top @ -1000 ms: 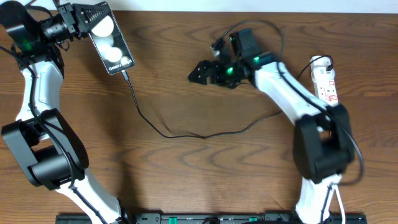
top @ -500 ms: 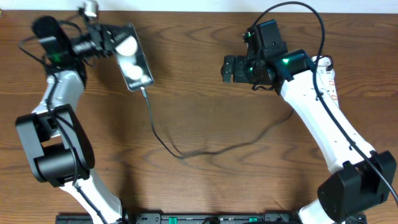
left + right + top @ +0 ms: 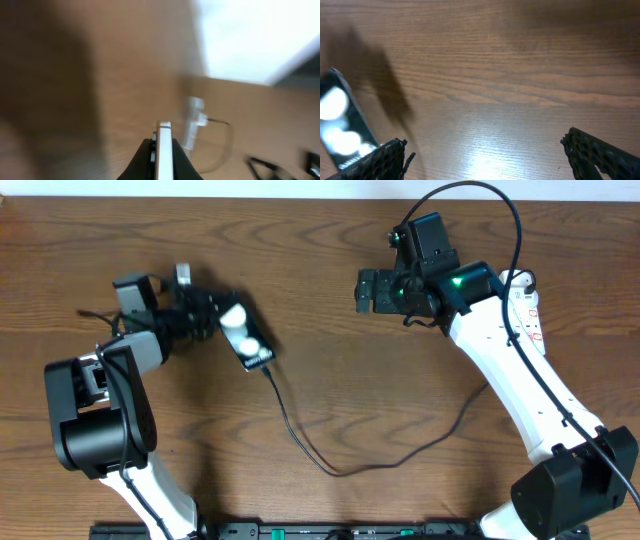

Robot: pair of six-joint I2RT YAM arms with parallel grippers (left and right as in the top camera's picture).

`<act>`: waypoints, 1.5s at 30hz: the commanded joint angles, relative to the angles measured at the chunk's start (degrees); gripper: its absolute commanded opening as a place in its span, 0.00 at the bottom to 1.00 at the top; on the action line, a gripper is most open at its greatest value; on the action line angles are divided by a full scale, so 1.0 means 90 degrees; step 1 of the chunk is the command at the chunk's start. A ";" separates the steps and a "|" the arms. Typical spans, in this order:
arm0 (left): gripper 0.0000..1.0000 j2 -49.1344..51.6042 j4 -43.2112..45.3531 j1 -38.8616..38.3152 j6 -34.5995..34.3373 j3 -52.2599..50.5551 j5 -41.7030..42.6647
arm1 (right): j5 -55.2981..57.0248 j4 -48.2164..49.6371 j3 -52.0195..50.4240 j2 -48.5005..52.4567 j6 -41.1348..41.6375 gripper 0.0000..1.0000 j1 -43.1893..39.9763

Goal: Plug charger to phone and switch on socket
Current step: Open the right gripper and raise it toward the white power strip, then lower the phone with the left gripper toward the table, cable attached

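Observation:
My left gripper is shut on the black phone, which shows two white circles and is held at left centre. In the left wrist view the phone is edge-on between the jaws. The charger, a thin black cable, runs from the phone's lower end, loops across the table and rises right toward the socket. The white socket lies at the far right, partly behind my right arm. My right gripper is open and empty above bare wood. The phone shows at that view's left edge.
The table is brown wood. Its far edge runs along the top. A black rail with the arm bases lies along the front edge. A blurred white object with a thin cord shows in the left wrist view.
My left gripper has carried the phone from the far left corner down and right toward the centre, and the cable has trailed along. My right gripper moved right, then stayed still.

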 commanded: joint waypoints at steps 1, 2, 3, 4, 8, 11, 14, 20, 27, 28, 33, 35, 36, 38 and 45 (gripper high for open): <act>0.07 -0.0104 -0.0724 -0.0015 0.1166 -0.0012 -0.1387 | 0.0078 0.0005 0.0092 -0.0107 0.0073 0.99 0.0022; 0.07 -0.0104 -0.0940 -0.0024 0.1287 -0.0012 -0.1557 | 0.0078 0.0010 0.0092 -0.0107 0.0070 0.99 0.0022; 0.07 -0.0104 -0.1088 -0.0032 0.1370 -0.0012 -0.1678 | 0.0078 0.0022 0.0092 -0.0107 0.0073 0.99 0.0022; 0.07 -0.0104 -0.1192 -0.0039 0.1406 -0.0012 -0.1787 | 0.0078 0.0034 0.0092 -0.0107 0.0073 0.99 0.0022; 0.07 -0.0104 -0.1447 -0.0068 0.1411 -0.0012 -0.2157 | 0.0078 0.0036 0.0092 -0.0107 0.0070 0.99 0.0022; 0.07 -0.0104 -0.1610 -0.0085 0.1411 -0.0012 -0.2302 | 0.0078 0.0032 0.0090 -0.0107 0.0073 0.99 0.0022; 0.07 -0.0104 -0.1860 -0.0085 0.1406 -0.0012 -0.2577 | 0.0078 0.0039 0.0090 -0.0107 0.0073 0.99 0.0022; 0.15 -0.0104 -0.2018 -0.0085 0.1406 -0.0012 -0.2625 | 0.0078 0.0051 0.0090 -0.0107 0.0070 0.99 0.0061; 0.41 -0.0104 -0.2059 -0.0085 0.1406 -0.0012 -0.2623 | 0.0078 0.0080 0.0090 -0.0107 0.0070 0.99 0.0063; 0.41 -0.0104 -0.2064 -0.0085 0.1406 -0.0012 -0.2623 | 0.0080 0.0080 0.0090 -0.0107 0.0070 0.99 0.0063; 0.51 -0.0104 -0.2154 -0.0085 0.1406 -0.0012 -0.2628 | 0.0080 0.0078 0.0085 -0.0107 0.0070 0.99 0.0063; 0.58 -0.0104 -0.2266 -0.0085 0.1404 -0.0012 -0.2628 | 0.0078 0.0083 0.0085 -0.0104 0.0070 0.99 0.0063; 0.63 -0.0104 -0.2334 -0.0085 0.1404 -0.0012 -0.2630 | 0.0075 0.0080 0.0085 -0.0107 0.0070 0.99 0.0066; 0.74 -0.0104 -0.2455 -0.0085 0.1404 -0.0012 -0.2633 | 0.0078 0.0075 0.0085 -0.0107 0.0070 0.99 0.0063; 0.81 -0.0104 -0.2985 -0.0085 0.1377 -0.0010 -0.3004 | 0.0078 0.0138 0.0085 -0.0107 0.0070 0.99 0.0143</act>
